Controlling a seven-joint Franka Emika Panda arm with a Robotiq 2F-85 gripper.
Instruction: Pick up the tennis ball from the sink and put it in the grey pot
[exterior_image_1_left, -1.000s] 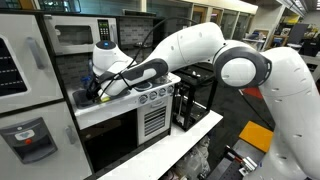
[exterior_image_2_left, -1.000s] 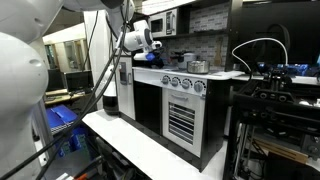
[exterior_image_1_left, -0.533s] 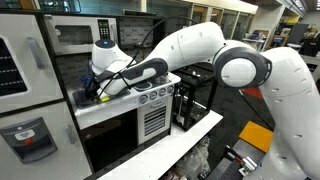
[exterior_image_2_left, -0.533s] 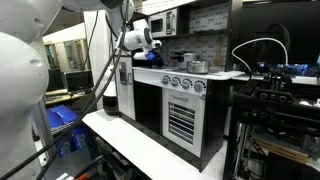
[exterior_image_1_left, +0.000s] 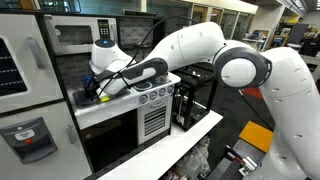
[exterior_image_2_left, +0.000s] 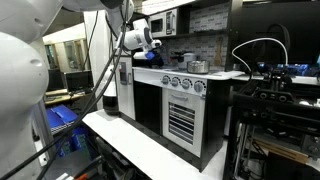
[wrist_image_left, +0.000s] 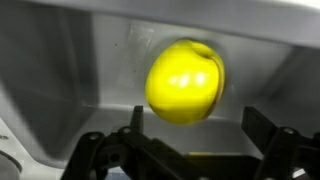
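In the wrist view the yellow tennis ball (wrist_image_left: 185, 82) lies in the grey sink (wrist_image_left: 70, 90), against its back wall. My gripper (wrist_image_left: 195, 128) is open just in front of the ball, one dark finger (wrist_image_left: 135, 122) to its left and the other to its right, with nothing between them. In both exterior views the gripper (exterior_image_1_left: 92, 95) (exterior_image_2_left: 135, 58) reaches down into the sink end of the white toy-kitchen counter (exterior_image_1_left: 125, 103). The grey pot (exterior_image_2_left: 197, 67) stands further along the counter, beside a darker vessel (exterior_image_2_left: 180, 60).
The toy kitchen has knobs (exterior_image_2_left: 185, 84) and an oven door (exterior_image_1_left: 152, 122) on its front and a microwave (exterior_image_1_left: 75, 35) above. A faucet (exterior_image_2_left: 158, 55) rises at the counter's back. A black metal rack (exterior_image_1_left: 195, 100) stands beside the kitchen.
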